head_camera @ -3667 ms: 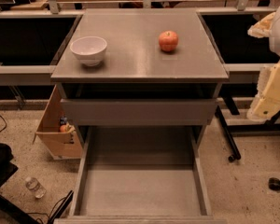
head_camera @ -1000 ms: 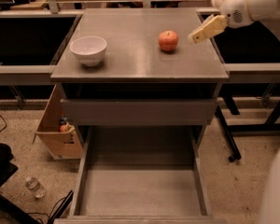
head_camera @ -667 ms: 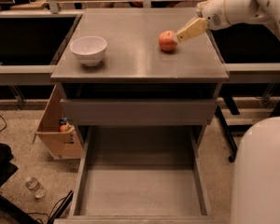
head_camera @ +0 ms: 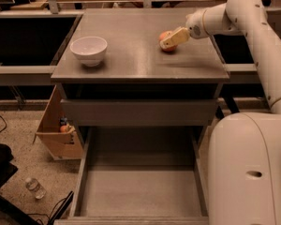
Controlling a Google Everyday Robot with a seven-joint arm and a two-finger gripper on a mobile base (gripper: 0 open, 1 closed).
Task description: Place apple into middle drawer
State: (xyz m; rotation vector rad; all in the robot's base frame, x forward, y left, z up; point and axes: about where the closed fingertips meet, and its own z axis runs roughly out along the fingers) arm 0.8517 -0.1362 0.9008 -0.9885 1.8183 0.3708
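Reaching in from the upper right on a long white arm (head_camera: 253,27), with the gripper (head_camera: 168,40) down at the right rear of the grey cabinet top (head_camera: 131,60), laid across the apple (head_camera: 164,34) and hiding its middle. Spread, not pressed together or pinching the fruit. On the top itself, the apple, with only red-orange edges showing above and below the cream gripper. Well to the left on the same surface, a white bowl (head_camera: 89,49), upright and apart from everything else. Just under the top, a shut drawer front (head_camera: 138,112), flat and grey. Lower down, the middle drawer (head_camera: 140,191), pulled far out toward the camera, grey floor and low side walls in view. At the lower right, the robot's bulky white body (head_camera: 248,168), crowding the drawer's right wall and covering that corner. On the speckled ground to the left, a cardboard box (head_camera: 54,130) against the cabinet's side, and nearer the camera a plastic bottle (head_camera: 35,187) lying down.
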